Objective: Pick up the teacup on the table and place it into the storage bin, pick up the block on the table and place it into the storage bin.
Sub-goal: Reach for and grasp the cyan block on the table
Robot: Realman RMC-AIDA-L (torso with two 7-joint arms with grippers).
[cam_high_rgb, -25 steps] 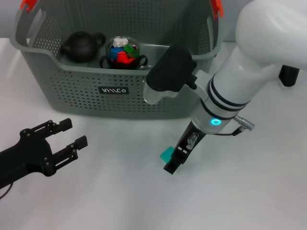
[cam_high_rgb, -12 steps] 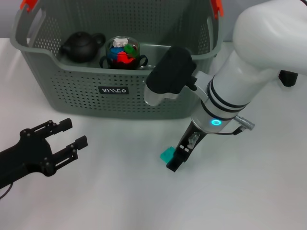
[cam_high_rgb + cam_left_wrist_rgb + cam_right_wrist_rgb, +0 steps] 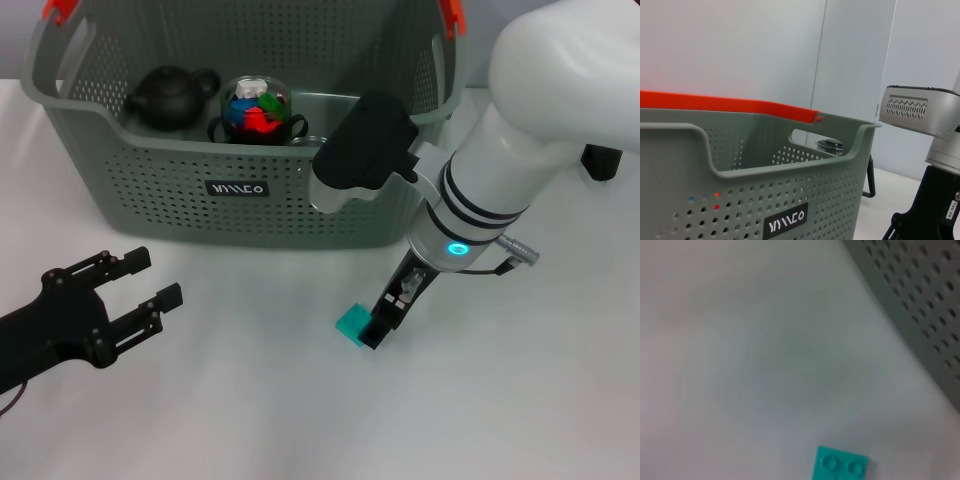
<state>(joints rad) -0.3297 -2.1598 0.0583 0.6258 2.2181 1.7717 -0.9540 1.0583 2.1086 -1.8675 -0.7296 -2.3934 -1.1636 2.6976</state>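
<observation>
One small teal block (image 3: 352,324) lies on the white table (image 3: 250,400) in front of the storage bin (image 3: 240,190), touching the tip of the right gripper (image 3: 385,322), whose fingers overlap so that I cannot tell how far apart they are or whether they grip it. The bin holds a dark teapot (image 3: 170,96) and a glass teacup (image 3: 256,108) with coloured pieces inside, set toward its left half. The left gripper (image 3: 140,285) rests partly open and empty near the table's front left corner, well apart from the block.
</observation>
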